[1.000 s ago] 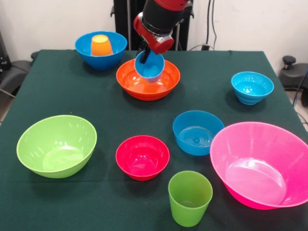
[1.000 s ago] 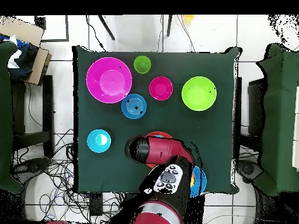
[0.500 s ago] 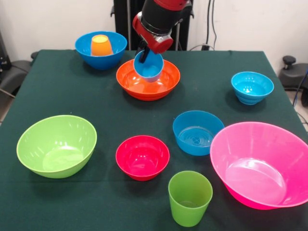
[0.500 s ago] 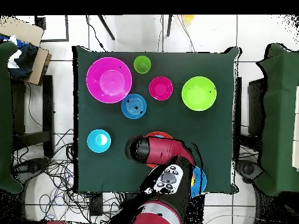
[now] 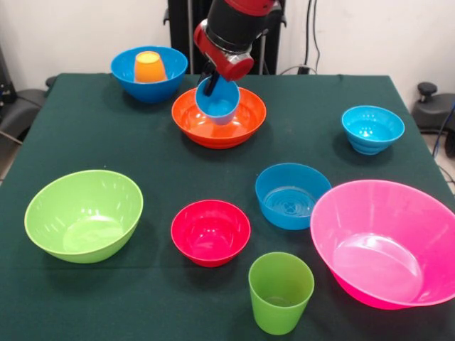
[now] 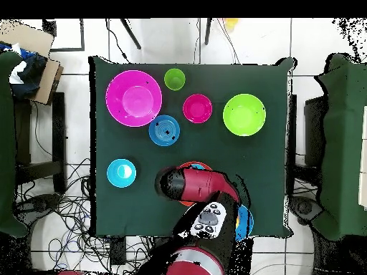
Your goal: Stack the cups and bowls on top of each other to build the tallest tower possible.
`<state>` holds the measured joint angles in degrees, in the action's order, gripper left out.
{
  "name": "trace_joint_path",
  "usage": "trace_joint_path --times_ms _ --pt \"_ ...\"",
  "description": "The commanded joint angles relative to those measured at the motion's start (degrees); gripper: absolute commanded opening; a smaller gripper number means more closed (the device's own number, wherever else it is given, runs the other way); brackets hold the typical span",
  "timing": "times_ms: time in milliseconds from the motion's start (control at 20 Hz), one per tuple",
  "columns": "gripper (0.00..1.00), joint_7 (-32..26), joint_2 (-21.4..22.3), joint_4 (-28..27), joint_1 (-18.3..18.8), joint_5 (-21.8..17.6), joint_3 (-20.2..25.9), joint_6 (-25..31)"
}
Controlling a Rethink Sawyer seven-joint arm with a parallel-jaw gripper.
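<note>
My gripper is shut on the rim of the light blue cup. The cup hangs tilted, mouth toward the camera, just above the wide orange bowl. An orange cup stands upside down inside the large blue bowl at the back left. Spread over the green cloth are the lime green bowl, small red bowl, medium blue bowl, small turquoise bowl, large pink bowl and upright green cup. In the overhead view my arm hides the gripper and the held cup.
The pink bowl and green cup sit close to the table's edge. Other tables with dark green cloths flank the table, and a cardboard box and cables lie on the floor beside it.
The gripper has carried the light blue cup a little to the left over the orange bowl. Nothing else has moved.
</note>
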<state>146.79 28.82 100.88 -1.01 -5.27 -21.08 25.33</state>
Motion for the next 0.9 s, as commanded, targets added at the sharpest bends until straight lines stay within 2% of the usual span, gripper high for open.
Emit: trace_joint_path --times_ms 50,350,900 --pt "0.00 4.16 -2.79 0.20 1.08 -0.90 3.77 -6.14" --pt "0.00 4.10 -3.57 0.51 1.01 -1.07 3.68 -7.87" --pt "0.00 3.38 -4.03 -0.16 1.05 -0.73 3.43 -7.42"
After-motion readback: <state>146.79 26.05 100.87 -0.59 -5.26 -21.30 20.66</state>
